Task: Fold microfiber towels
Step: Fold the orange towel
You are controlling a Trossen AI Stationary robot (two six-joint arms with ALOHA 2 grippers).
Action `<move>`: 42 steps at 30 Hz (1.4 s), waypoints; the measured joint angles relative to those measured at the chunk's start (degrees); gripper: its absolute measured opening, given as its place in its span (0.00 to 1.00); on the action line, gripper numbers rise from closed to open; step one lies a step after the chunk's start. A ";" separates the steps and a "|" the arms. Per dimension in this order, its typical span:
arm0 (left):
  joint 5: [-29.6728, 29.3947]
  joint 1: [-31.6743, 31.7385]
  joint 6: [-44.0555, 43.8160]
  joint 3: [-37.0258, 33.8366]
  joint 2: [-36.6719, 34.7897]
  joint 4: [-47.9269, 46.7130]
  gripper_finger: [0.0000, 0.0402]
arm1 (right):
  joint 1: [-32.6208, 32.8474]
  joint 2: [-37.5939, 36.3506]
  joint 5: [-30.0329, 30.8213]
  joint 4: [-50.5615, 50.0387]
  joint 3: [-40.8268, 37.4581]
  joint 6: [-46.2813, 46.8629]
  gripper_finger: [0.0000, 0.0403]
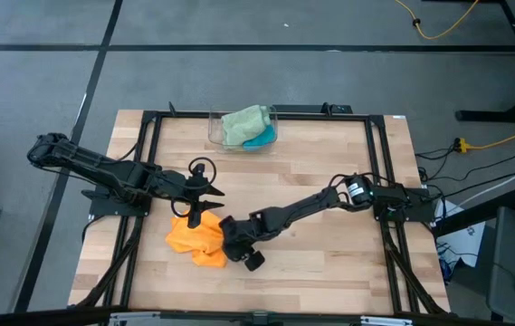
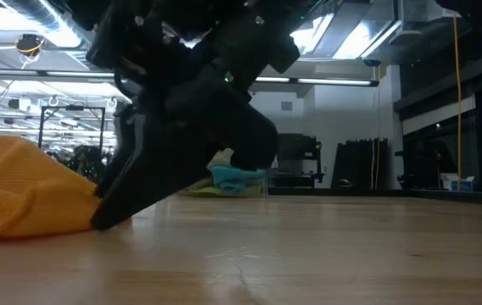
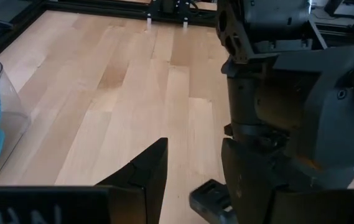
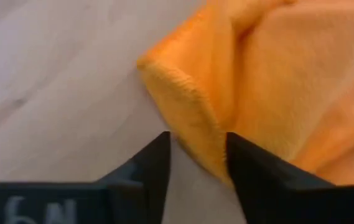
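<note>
Two claws flank the orange towel (image 1: 198, 240): the right claw (image 4: 196, 163), fingers parted, straddles its hemmed edge; the left claw (image 1: 194, 215) hovers released above.

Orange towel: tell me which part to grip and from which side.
Grip the orange towel at its hemmed corner, coming from the bare wood side, low along the table. That corner sticks out free of the crumpled heap and lies flat, and the right gripper already straddles its edge.
</note>
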 joint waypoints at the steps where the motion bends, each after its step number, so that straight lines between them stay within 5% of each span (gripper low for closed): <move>1: 0.00 0.00 0.00 0.00 0.00 0.00 0.35 | -0.04 0.00 0.48 -0.53 0.16 0.75 0.34; 7: -0.01 0.02 0.00 0.00 0.00 0.00 0.35 | -0.05 0.00 2.30 -3.20 2.81 4.83 0.05; 12: -0.02 0.00 0.01 0.00 0.00 0.00 0.35 | 0.60 -0.32 12.56 -13.19 8.38 10.49 0.02; 19: -0.02 0.00 0.02 0.02 0.00 0.04 0.35 | 3.77 -1.99 44.66 -36.35 16.62 22.73 0.01; 22: -0.02 0.00 0.02 0.02 0.00 0.13 0.35 | 5.32 -2.05 61.73 -53.30 20.09 34.27 0.01; 24: -0.04 0.01 0.02 0.03 0.00 0.09 0.35 | 5.78 -2.05 67.79 -65.48 21.74 45.07 0.01; 27: -0.04 0.01 0.02 0.03 0.00 0.21 0.35 | 5.87 -2.85 71.13 -72.39 22.61 56.83 0.01; 38: -0.01 0.00 0.00 0.04 0.02 0.82 0.35 | 3.20 -12.95 79.17 -73.27 19.64 54.10 0.01; 40: 0.01 0.00 -0.02 0.04 0.02 0.85 0.35 | 1.83 -16.04 75.77 -73.32 19.64 56.55 0.01; 42: 0.05 0.00 0.00 0.04 0.04 0.83 0.35 | 0.17 -19.57 65.69 -73.32 19.62 60.76 0.01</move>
